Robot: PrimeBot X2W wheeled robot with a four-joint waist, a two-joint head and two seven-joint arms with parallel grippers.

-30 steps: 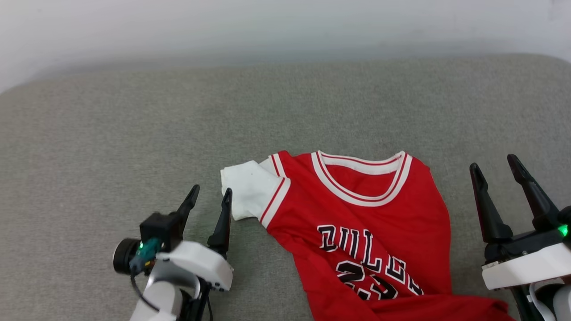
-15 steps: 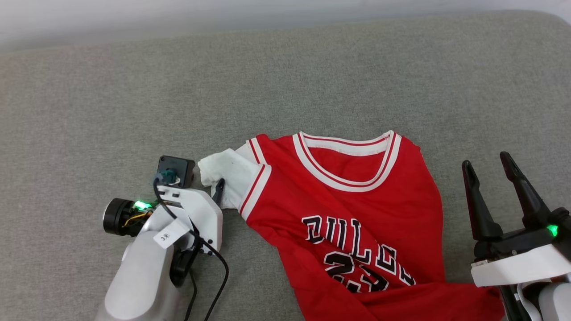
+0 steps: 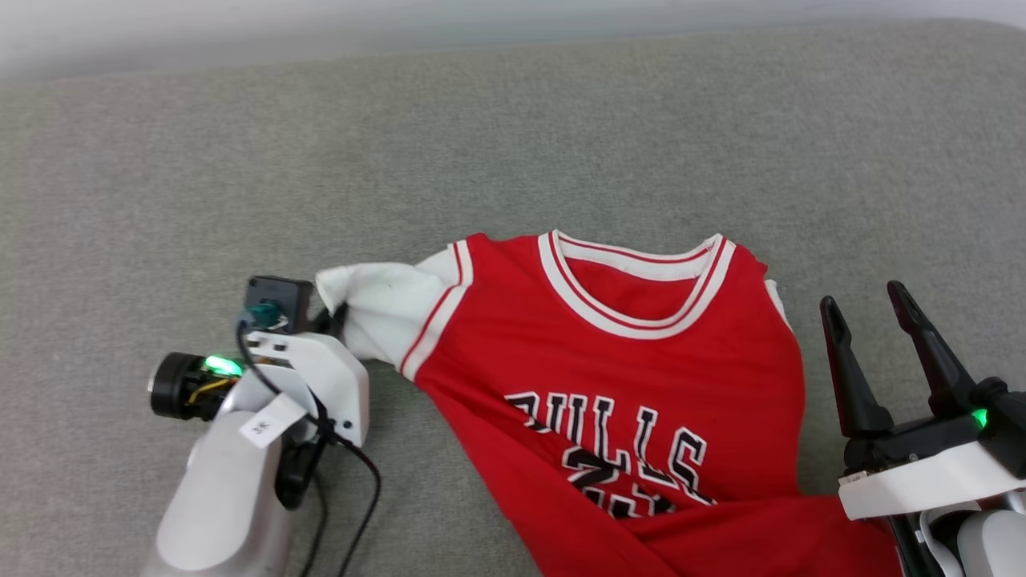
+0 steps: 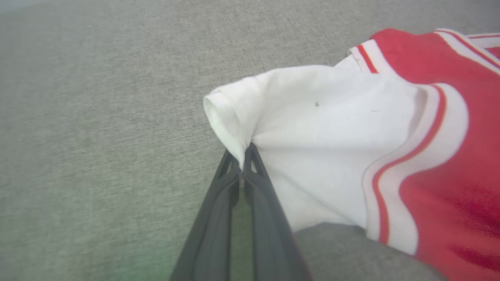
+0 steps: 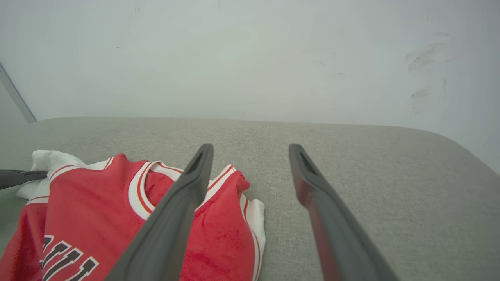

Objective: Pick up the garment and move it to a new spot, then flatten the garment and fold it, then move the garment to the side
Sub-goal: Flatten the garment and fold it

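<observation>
Lighting's soft and even, pretty bright, hardly any shadows. Left wrist view goes mushy on the garment [image 4: 449, 187] around 4 o'clock, with a green tint near 7. Head view hazy at 12.

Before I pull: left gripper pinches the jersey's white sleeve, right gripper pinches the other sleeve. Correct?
Only the left gripper pinches the jersey's white sleeve. The right gripper stands open, holding nothing, as the right wrist view shows.

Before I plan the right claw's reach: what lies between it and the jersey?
Only a narrow strip of bare grey cushion separates the open right claw from the jersey, as the head view shows.
</observation>
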